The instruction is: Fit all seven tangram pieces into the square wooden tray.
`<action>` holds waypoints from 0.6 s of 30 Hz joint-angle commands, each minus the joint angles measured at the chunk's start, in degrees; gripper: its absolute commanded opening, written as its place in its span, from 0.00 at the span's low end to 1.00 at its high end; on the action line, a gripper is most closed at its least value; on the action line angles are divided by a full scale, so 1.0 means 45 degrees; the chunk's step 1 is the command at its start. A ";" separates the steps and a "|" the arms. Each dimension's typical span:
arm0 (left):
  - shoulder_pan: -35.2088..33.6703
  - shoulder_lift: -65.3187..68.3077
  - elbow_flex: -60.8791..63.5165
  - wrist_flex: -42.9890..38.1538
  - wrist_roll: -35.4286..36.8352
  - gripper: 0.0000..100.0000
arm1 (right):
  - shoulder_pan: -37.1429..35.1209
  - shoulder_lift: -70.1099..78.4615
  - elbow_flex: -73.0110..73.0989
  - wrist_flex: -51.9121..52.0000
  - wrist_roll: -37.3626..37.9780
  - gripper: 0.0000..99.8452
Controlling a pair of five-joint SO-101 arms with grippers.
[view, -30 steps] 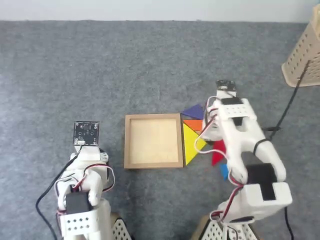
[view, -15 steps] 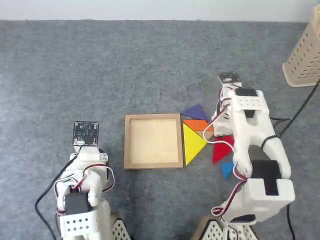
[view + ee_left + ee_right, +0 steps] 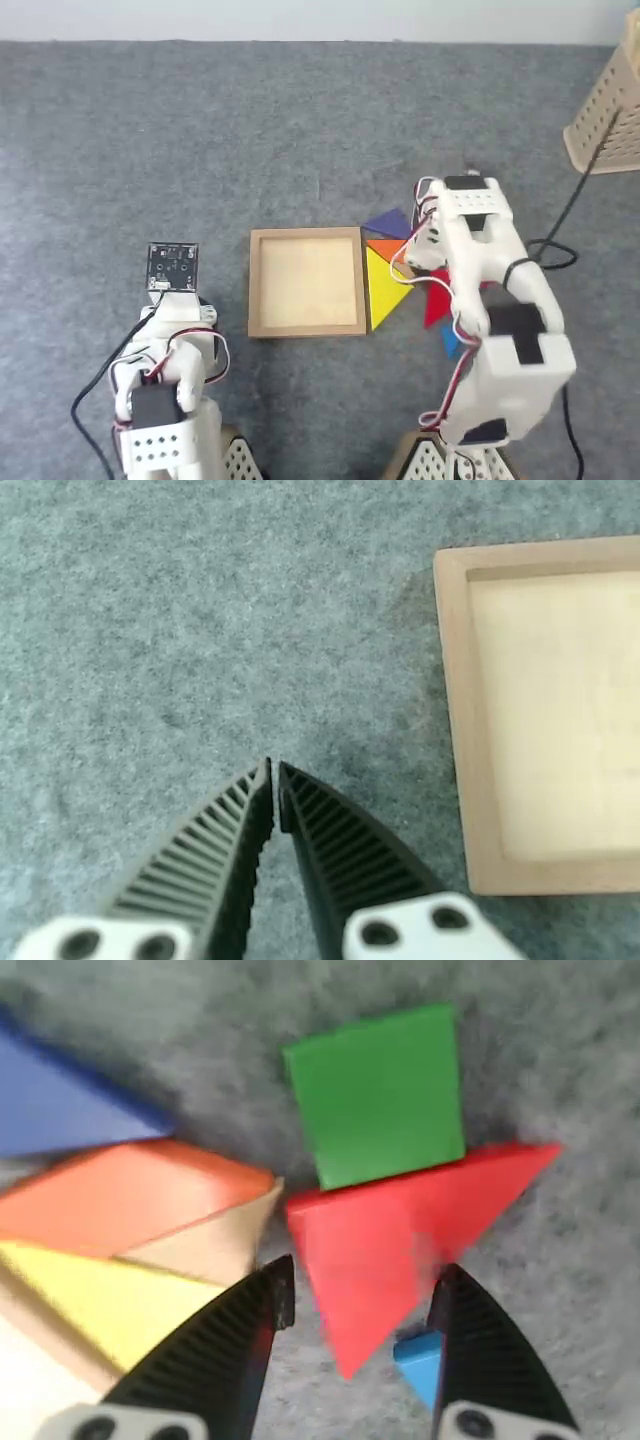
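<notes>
The square wooden tray (image 3: 256, 285) lies on the grey carpet with nothing in it, and its corner (image 3: 452, 680) is also in the left wrist view. Right of it lie a purple-blue triangle (image 3: 390, 221), an orange piece (image 3: 384, 248), a yellow triangle (image 3: 384, 286), a red triangle (image 3: 436, 303) and a small blue piece (image 3: 449, 341). My right gripper (image 3: 365, 1295) hangs open just above the red triangle (image 3: 385, 1240), one finger on either side of its tip. A green square (image 3: 378, 1095) touches that triangle. My left gripper (image 3: 274, 780) is shut over bare carpet beside the tray.
A perforated beige basket (image 3: 610, 105) stands at the far right edge. A black cable (image 3: 560, 252) runs from the right arm (image 3: 470, 235) across the carpet. A tan piece (image 3: 215, 1240) lies between the orange and red ones.
The right arm shifted slightly to the right, then came back left, still over the pieces. The left arm and the tray have stayed put.
</notes>
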 commanded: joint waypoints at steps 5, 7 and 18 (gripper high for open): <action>-0.0039 -0.0117 -0.0068 0.0020 -0.0059 0.01 | 0.0381 0.0850 -0.1289 -0.0303 -0.0215 0.22; -0.0039 -0.0117 -0.0068 0.0020 -0.0059 0.01 | 0.0694 0.0772 -0.1328 -0.0303 -0.0137 0.22; -0.0039 -0.0117 -0.0068 0.0020 -0.0059 0.01 | 0.2921 0.0908 -0.2833 -0.0244 0.7502 0.22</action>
